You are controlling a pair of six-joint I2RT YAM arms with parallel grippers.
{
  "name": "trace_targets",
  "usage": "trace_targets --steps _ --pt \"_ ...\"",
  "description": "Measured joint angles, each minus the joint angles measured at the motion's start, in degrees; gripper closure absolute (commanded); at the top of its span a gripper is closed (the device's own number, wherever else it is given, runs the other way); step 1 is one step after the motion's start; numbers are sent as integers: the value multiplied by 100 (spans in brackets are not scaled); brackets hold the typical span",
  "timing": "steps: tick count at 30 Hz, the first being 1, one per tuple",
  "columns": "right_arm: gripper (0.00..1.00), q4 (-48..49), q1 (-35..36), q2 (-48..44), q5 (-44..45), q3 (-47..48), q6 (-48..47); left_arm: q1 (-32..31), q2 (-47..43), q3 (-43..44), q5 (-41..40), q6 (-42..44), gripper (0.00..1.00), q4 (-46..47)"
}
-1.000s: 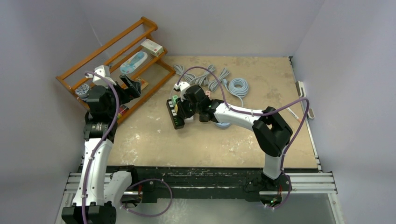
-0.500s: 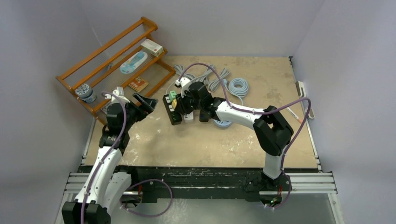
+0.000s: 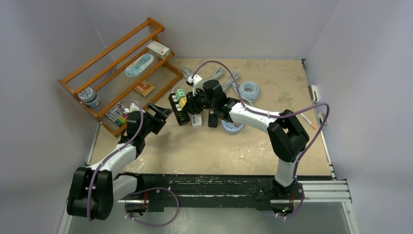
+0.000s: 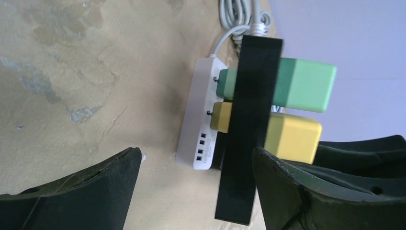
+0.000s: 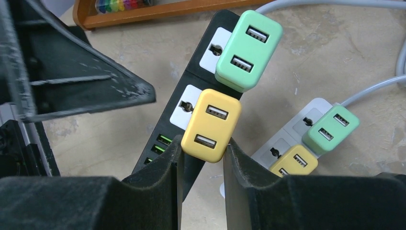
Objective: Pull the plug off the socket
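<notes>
Yellow plug (image 5: pixel 210 125) was clamped tight in my right jaws, seated in the black socket strip (image 5: pixel 196 79), tilted up above the table (image 5: pixel 119 120); left jaws gaped wide, empty, just beside it.

Hidden behind right gripper (image 5: pixel 201 158): yellow plug (image 5: pixel 210 125) lower edge, black power strip (image 5: pixel 167 132) near end. Cropped at bottom edge: left gripper (image 4: pixel 197 153), 2 fingers.

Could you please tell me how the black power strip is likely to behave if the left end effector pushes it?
The black power strip looks rigid, so it should shift as one piece, not flex. It seems held only through the yellow USB adapter pinched by the right end effector, so a push would probably swing it.
</notes>
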Motion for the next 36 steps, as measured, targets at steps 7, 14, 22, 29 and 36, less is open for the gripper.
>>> trace_targets --steps 7,14,22,29,36 --pt "100 -4 -26 4 -146 11 0 -26 564 -192 179 -472 15 1078" --pt "100 0 -52 11 -280 96 2 -57 1027 -192 326 -717 16 2063" --pt "100 15 -63 11 -350 118 -7 -254 1749 -190 284 -859 32 2542" --pt "100 125 -72 9 -575 120 -22 -382 2153 -160 98 -1097 100 3211" --pt "100 426 -9 -57 -831 120 2 -407 2347 9 -48 -1110 100 2940"
